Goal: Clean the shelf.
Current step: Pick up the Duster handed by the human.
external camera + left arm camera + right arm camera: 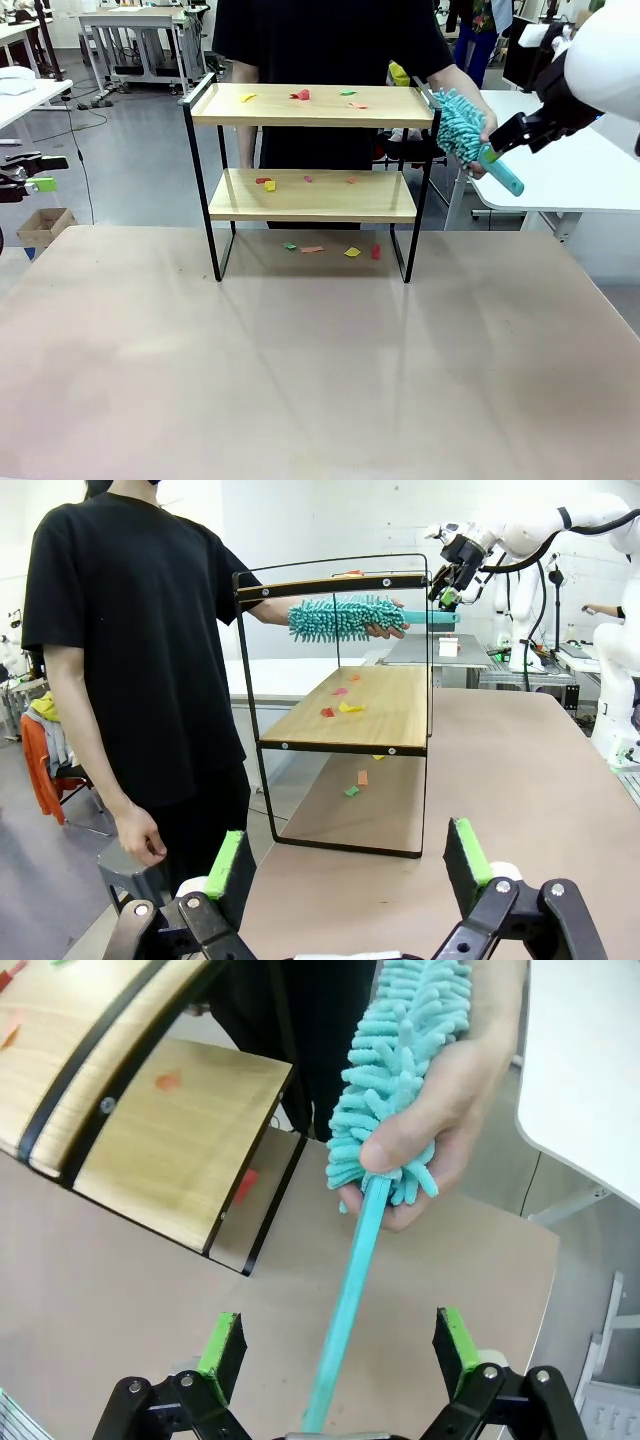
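Observation:
The shelf (300,117) stands at the table's far middle, with coloured paper scraps (302,95) on both boards and more on the table under it. A person behind it holds a teal fluffy duster (458,124) in one hand (486,127) at the shelf's right end. My right gripper (503,137) is open there. In the right wrist view the duster's handle (352,1280) runs between its spread fingers (222,1350) without touching them, and the hand (450,1130) grips the duster's head (400,1060). My left gripper (38,180), at the far left, is open and empty (350,865).
The brown table (320,380) stretches bare in front of the shelf. A white table (580,175) stands close behind my right arm. A cardboard box (45,225) lies on the floor at the left. The person's other arm (100,760) hangs near my left gripper.

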